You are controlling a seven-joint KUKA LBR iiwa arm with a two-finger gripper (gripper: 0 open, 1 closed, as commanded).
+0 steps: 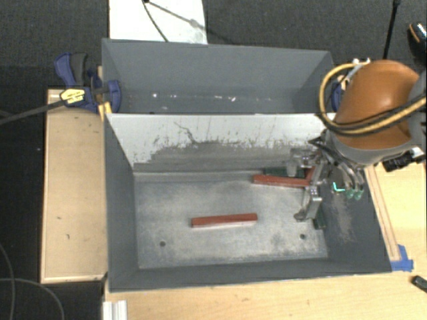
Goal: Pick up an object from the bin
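Observation:
My gripper [311,217] hangs low over the right end of the bin floor, open, with nothing between its fingertips. A thin red-brown bar [277,180] lies along the foot of the back wall just left of the gripper. Its right end runs in behind the gripper's body, above the fingertips. A second red-brown bar [223,221], flat and level, rests in the middle of the floor, well to the left of the gripper.
The bin's sloping right wall is close beside the gripper. The arm's orange cover and its cables hang over the bin's right rim.

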